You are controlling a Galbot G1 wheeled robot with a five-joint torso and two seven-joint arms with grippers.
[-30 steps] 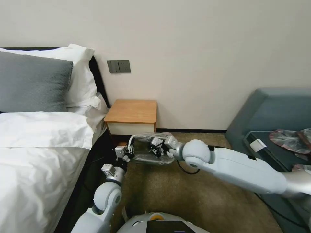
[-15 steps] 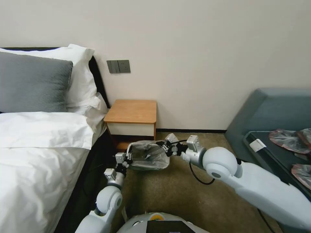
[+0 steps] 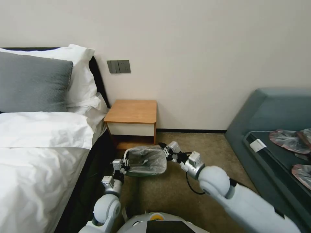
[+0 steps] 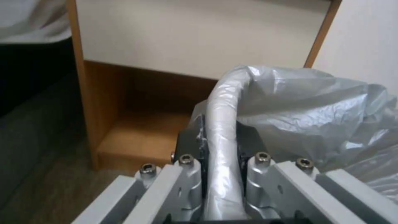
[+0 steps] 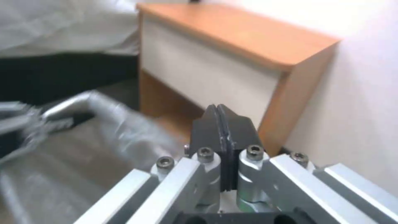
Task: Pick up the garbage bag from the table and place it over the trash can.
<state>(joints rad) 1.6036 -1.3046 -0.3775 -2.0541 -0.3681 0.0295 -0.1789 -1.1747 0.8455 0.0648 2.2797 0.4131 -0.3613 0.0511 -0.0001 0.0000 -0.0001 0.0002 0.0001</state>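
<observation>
Left tool has moved down. Left tool (image 3: 124, 164) pinches the garbage bag (image 3: 146, 160) over the trash can's (image 4: 222, 102) rim, before the counter (image 3: 132, 111). Right tool (image 3: 167, 151) is clenched empty; let go gently.

No legible text or labels

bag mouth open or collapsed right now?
Open. In the head view the garbage bag is spread over the trash can's rim, hollow inside showing. Left pincer clamps the bagged rim; right pincer is shut at the far side.
</observation>
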